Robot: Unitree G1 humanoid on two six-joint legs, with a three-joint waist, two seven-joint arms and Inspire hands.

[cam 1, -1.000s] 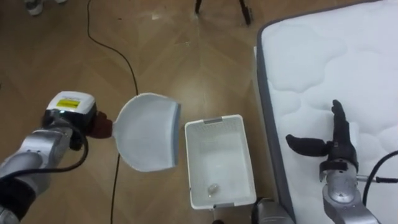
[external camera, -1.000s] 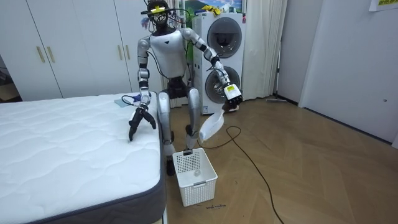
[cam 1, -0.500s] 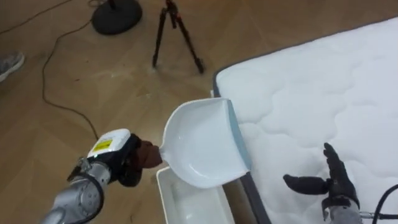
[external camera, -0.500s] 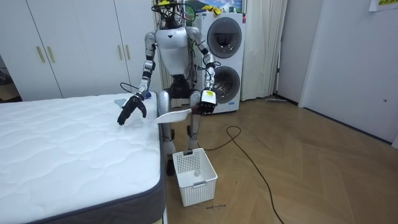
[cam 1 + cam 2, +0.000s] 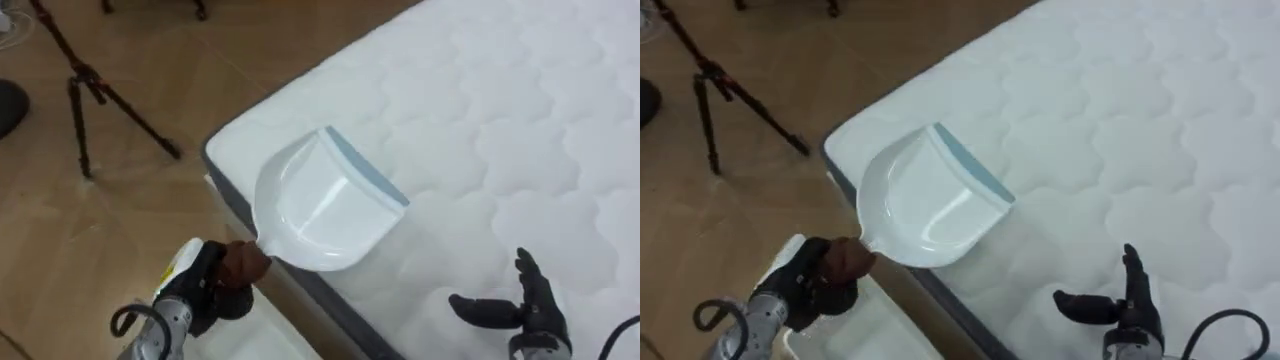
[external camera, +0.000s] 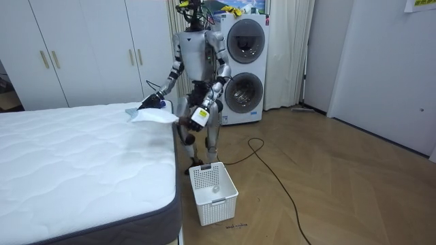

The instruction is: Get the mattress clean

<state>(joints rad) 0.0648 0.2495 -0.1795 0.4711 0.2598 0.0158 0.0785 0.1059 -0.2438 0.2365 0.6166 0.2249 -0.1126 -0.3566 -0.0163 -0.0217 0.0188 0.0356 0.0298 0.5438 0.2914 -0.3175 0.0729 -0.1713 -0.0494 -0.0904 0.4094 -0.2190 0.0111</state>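
The left hand (image 5: 205, 292) curls round the dustpan (image 5: 322, 208) by its brown handle, likely the best hold: it looks light and stiff. The right hand (image 5: 522, 308) hovers, fingers spread, above the bed (image 5: 500, 110).

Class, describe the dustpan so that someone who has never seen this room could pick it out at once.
Find the big white bed and go to its corner by the wooden floor. Over that corner the left hand holds the dustpan by its brown handle. Unlike the quilted bed, it is a smooth white scoop with a pale blue strip along its straight edge.
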